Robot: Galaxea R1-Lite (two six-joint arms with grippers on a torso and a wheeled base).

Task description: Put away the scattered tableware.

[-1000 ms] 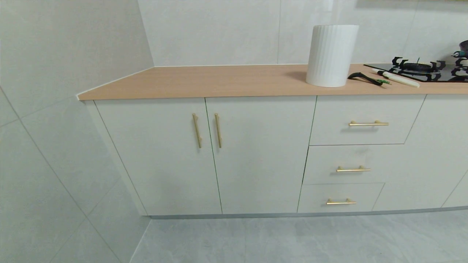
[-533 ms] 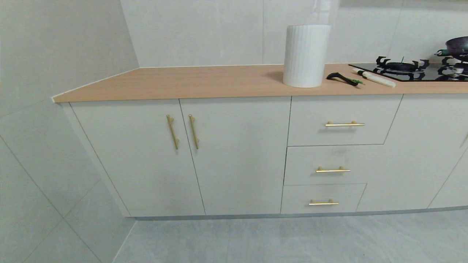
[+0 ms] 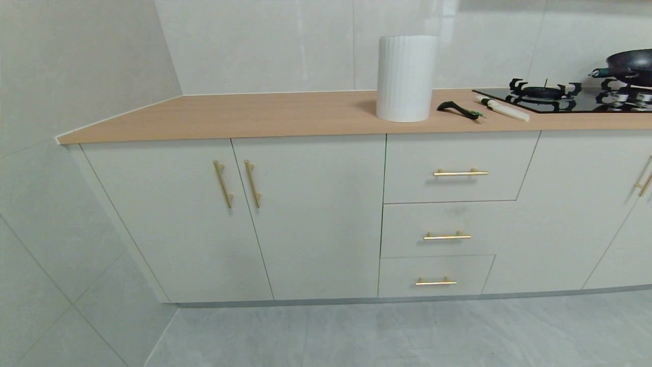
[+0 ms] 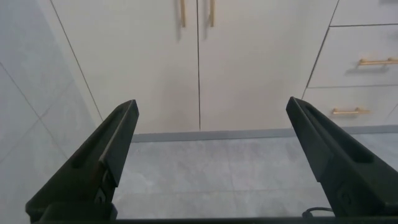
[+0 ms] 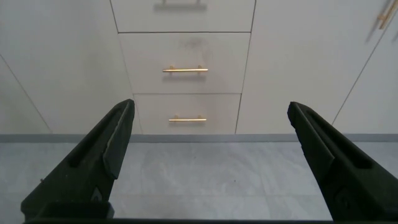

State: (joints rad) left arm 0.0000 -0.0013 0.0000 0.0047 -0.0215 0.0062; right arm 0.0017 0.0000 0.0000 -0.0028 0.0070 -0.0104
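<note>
Both arms are hanging low before the cabinet fronts. The left gripper [image 4: 211,109] is facing the cupboard doors [image 4: 199,56], and the right gripper [image 5: 211,109] is facing the lower drawers [image 5: 185,70]. Each has its fingers spread wide around nothing.

The scattered tableware, a black-handled utensil [image 3: 457,109] and a white-handled knife [image 3: 502,108], is lying close together on the countertop [image 3: 254,114]. It is sitting between the white ribbed canister [image 3: 406,76] and the gas hob [image 3: 560,97].

Likely hazards:
- An arm rising from this height is risking a catch on a drawer handle [image 3: 460,173] or on the counter's front edge.
- The utensils are lying flat and thin, so a pinch from above may skid them toward the hob grates.
- The tall canister is standing just beside the black-handled utensil, so a wide reach may knock it over.
</note>
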